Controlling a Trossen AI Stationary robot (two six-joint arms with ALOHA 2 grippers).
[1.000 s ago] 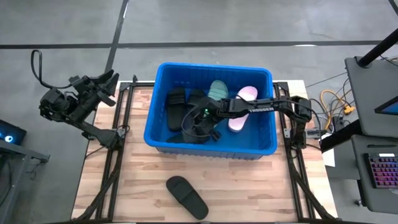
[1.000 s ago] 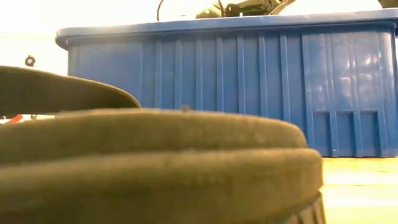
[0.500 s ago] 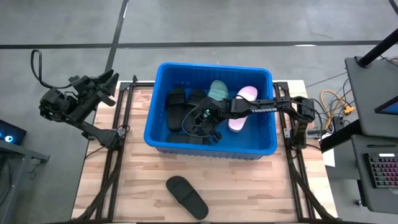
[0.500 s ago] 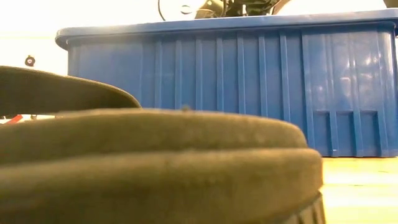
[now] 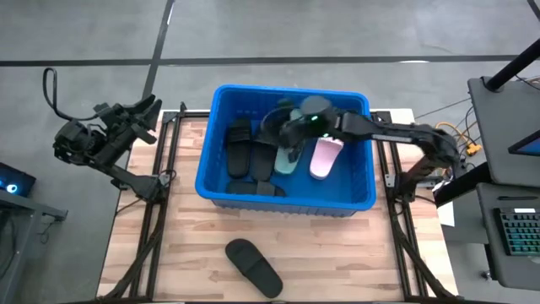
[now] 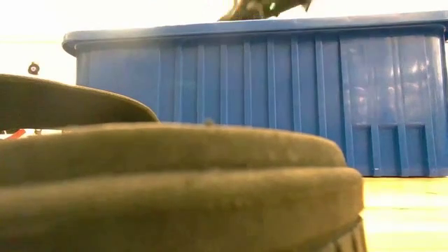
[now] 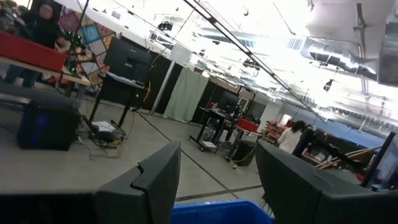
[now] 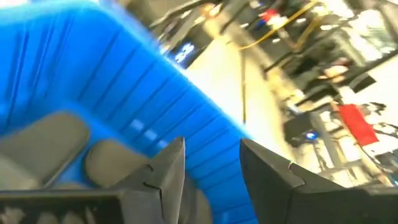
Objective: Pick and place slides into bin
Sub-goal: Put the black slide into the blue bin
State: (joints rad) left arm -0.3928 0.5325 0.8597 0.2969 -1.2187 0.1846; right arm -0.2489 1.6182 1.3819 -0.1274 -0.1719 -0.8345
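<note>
R gripper [image 5: 287, 135] hangs over middle of the blue bin [image 5: 221, 182], fingers [image 8: 163, 167] apart, nothing between them. Inside the bin: black slides [image 5: 240, 148] on the left part, a green slide [image 5: 288, 160] under the gripper, a pink slide [image 5: 324, 157] beside it. One dark slide [image 5: 252, 267] lies on the table [image 5: 337, 262], well apart from the bin; it fills the lower left of the low view. L gripper [image 7: 214, 180] is parked off the table's left edge, fingers apart, empty.
</note>
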